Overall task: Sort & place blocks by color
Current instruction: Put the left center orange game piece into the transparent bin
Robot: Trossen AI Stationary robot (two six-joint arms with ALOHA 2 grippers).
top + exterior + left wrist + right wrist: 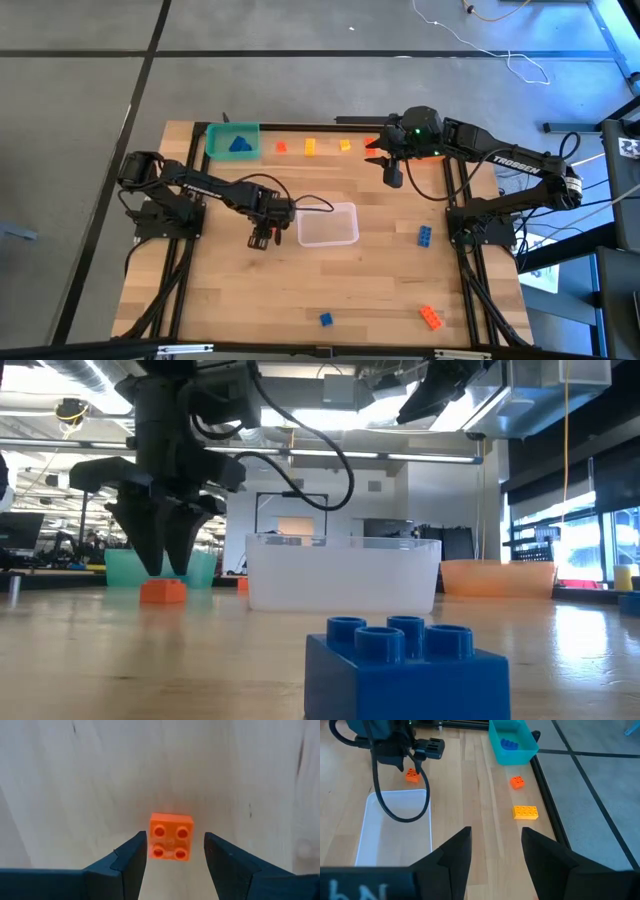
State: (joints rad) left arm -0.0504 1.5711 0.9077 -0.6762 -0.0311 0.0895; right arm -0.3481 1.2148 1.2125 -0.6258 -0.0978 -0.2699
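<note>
Left claw (175,852) stands open just above the orange block (171,836), not yet gripping; this light, stiff, smooth brick should be pinched on its flat sides.

Grey tiled floor (300,90), bright windows (560,525), ceiling lights

Only readable bit was "TROSSEN" in white on the right arm (515,160); the wrist-view letters looked like "bN", maybe.
</note>
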